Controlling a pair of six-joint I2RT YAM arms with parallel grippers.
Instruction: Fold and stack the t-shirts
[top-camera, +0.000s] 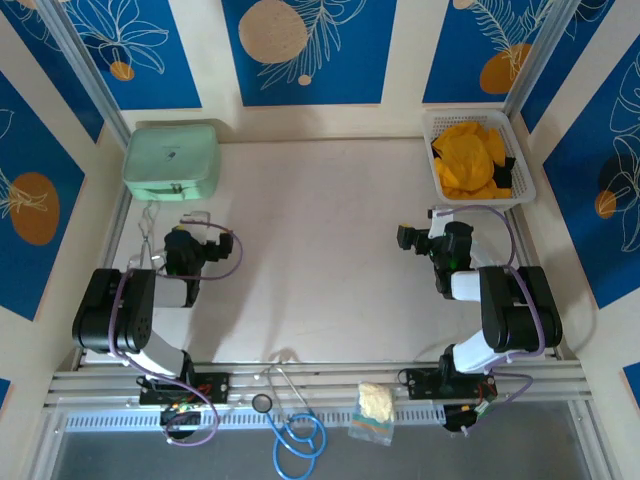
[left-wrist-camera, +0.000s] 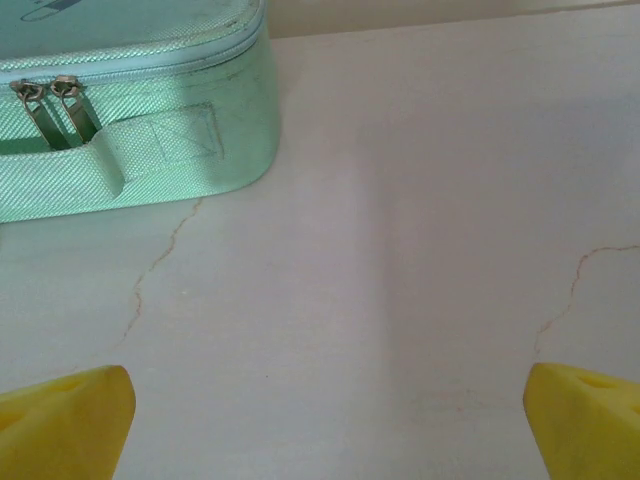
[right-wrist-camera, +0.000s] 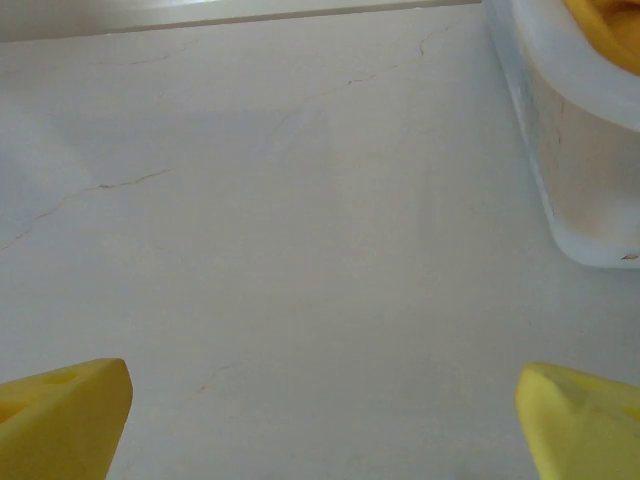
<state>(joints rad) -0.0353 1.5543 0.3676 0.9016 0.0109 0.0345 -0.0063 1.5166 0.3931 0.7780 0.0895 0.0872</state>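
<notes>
Task not begun. The orange-yellow t-shirt (top-camera: 468, 155) and black t-shirt (top-camera: 505, 180) lie crumpled together in the white basket (top-camera: 490, 203) at one o'clock on the table. Nothing is folded or stacked. Left gripper (left-wrist-camera: 320, 415) and right gripper (right-wrist-camera: 320, 415) are spread wide, holding nothing, so every step remains.

Bright, soft, even light washes the pale desk (top-camera: 320, 230) in the overhead view, which is sharp; the arms throw only faint, diffuse shadows. In the wrist views the desk looks hazy and slightly washed out. The yellow fingertips of the left tool (left-wrist-camera: 328, 392) and right tool (right-wrist-camera: 324, 385) sit blurred, out of focus, in the bottom corners. The white basket (right-wrist-camera: 560, 150) wall looks dull, bluish-grey.
</notes>
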